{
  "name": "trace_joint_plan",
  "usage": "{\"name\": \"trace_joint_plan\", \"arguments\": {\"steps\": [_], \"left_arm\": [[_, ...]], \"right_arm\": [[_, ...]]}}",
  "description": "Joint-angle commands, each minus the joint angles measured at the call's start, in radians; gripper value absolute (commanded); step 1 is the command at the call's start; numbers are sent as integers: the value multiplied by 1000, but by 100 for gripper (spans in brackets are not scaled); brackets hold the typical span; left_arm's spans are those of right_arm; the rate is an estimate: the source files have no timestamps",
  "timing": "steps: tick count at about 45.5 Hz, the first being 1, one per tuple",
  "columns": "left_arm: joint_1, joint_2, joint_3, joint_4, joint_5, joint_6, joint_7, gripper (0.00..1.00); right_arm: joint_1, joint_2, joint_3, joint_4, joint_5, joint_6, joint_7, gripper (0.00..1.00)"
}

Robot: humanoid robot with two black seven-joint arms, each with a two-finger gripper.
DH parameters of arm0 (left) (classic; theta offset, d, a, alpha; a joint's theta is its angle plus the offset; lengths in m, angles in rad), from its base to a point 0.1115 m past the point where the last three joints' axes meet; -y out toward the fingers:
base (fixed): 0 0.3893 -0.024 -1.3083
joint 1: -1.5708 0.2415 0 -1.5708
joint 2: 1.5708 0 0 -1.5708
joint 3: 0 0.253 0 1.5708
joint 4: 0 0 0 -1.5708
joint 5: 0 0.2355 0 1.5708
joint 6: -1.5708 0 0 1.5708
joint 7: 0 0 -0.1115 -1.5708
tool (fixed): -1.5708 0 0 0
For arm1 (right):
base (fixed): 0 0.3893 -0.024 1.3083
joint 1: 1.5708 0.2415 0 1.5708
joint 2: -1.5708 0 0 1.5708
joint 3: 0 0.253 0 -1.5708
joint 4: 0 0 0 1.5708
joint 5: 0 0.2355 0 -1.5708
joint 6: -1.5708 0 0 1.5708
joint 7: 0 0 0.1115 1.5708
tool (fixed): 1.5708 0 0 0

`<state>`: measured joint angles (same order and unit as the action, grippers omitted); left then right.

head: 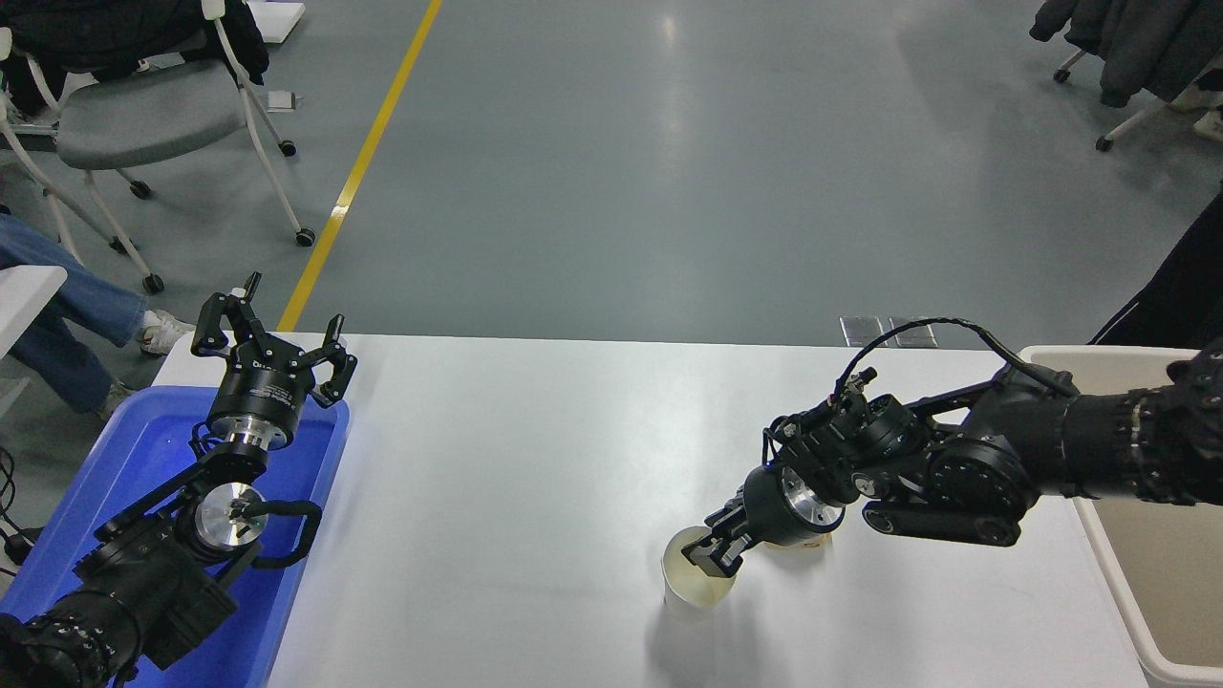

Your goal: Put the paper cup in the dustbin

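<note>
The paper cup (690, 591) stands upright on the white table (535, 459), front centre-right, its cream inside showing. My right gripper (712, 556) reaches in from the right and sits on the cup's far right rim. Its fingers (696, 551) are pinched on the rim, one of them inside the cup. The dustbin (1118, 573), beige with a thick rim, stands at the table's right edge, partly hidden behind my right arm. My left gripper (279, 336) is parked at the lower left, open and empty, pointing level, forward over the blue tray.
A shallow blue tray (306, 497) lies at the table's left end under my left arm. A small tan thing (801, 546) shows under my right wrist. A seated person's legs (57, 306) and wheeled chairs (162, 115) are at the far left.
</note>
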<state>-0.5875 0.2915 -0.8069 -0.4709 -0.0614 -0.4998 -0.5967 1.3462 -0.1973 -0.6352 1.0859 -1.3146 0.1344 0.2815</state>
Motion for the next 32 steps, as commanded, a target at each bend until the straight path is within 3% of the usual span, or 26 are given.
{"name": "trace_joint_plan", "arguments": {"steps": [1, 18, 24, 32], "left_arm": [[0, 0, 0, 0, 0, 0, 0, 100], [0, 0, 0, 0, 0, 0, 0, 100], [0, 0, 0, 0, 0, 0, 0, 100], [0, 0, 0, 0, 0, 0, 0, 100]], "right_arm": [[1, 2, -14, -15, -5, -7, 5, 0], [34, -19, -9, -6, 17, 4, 44, 0], [90, -50, -12, 17, 43, 14, 113, 0], [212, -83, -18, 64, 107, 48, 113, 0]]}}
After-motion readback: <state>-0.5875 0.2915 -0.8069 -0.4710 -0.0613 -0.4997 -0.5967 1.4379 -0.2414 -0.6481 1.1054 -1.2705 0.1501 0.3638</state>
